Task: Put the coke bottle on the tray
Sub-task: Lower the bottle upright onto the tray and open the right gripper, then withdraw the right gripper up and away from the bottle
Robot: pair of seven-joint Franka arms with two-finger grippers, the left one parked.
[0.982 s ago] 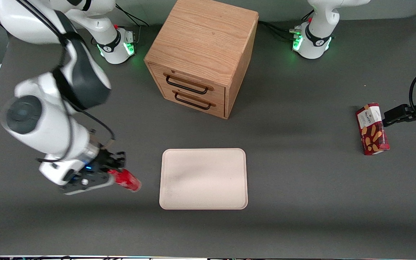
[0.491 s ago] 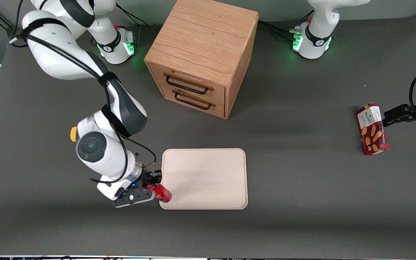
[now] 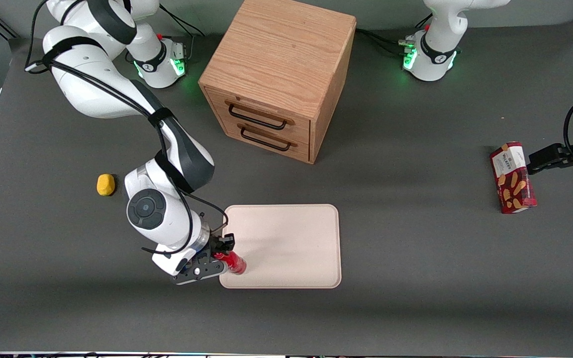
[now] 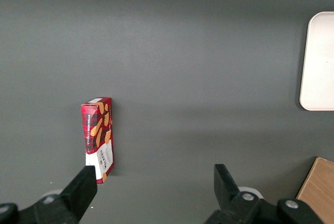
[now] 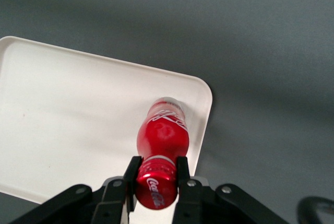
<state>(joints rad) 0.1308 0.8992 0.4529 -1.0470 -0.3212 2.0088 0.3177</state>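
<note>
A light oak wooden cabinet (image 3: 279,74) with two drawers and black wire handles stands at the upper centre of the front view on a dark grey table (image 3: 416,258). A small yellow rounded lump (image 3: 106,184) lies at middle left. A red rectangular snack box (image 3: 512,177) lies flat at middle right.

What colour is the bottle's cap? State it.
Red, with white script; the right wrist view shows the cap best, clamped in the end effector.

Overhead front view; wrist views close, downward.
</note>
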